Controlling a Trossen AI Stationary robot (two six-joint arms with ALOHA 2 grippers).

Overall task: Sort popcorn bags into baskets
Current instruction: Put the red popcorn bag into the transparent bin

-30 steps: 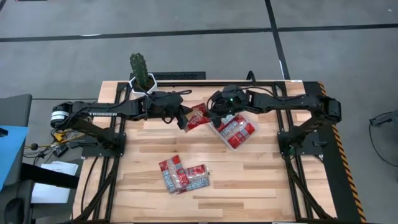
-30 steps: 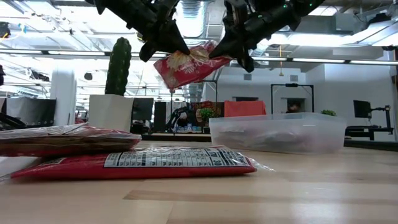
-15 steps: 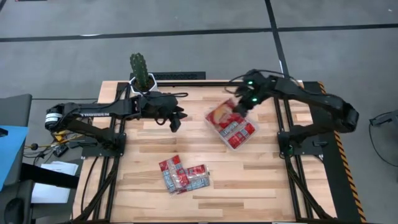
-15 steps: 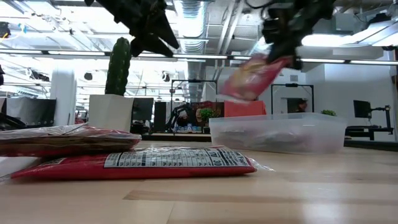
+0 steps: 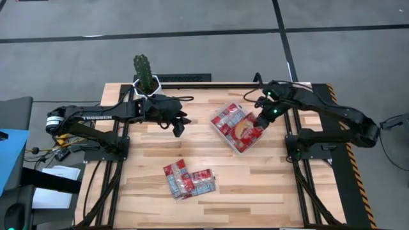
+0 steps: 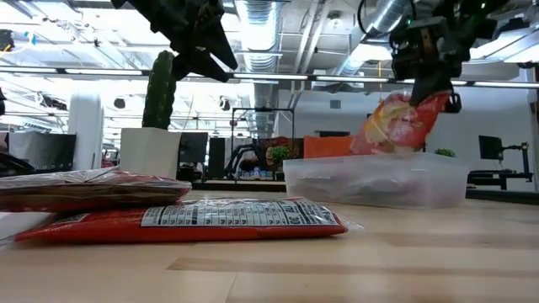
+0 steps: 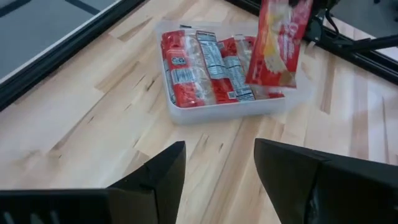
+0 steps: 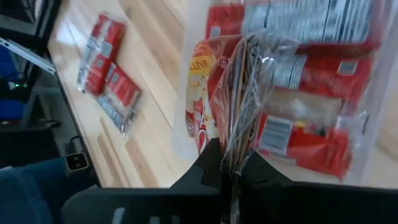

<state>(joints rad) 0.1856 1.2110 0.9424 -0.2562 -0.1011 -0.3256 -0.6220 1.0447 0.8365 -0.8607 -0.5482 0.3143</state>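
Right gripper [image 5: 263, 119] jaws clamped on 1 popcorn bag [image 6: 396, 123] hanging over clear basket [image 5: 220, 132], left gripper [image 5: 179, 123] jaws open above desk [image 5: 268, 179], loose bags [image 5: 187, 179] near front.

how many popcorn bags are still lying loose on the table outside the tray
2, as far as shows: a cluster of popcorn bags on the table's near middle, overlapping, so another may be hidden. Others are in the tray.

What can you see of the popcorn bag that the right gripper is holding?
The popcorn bag is a flat red foil packet with a yellowish picture. It hangs tilted from the right gripper, which pinches its top edge. Its lower end dips inside the clear plastic basket, above other packets lying flat there.
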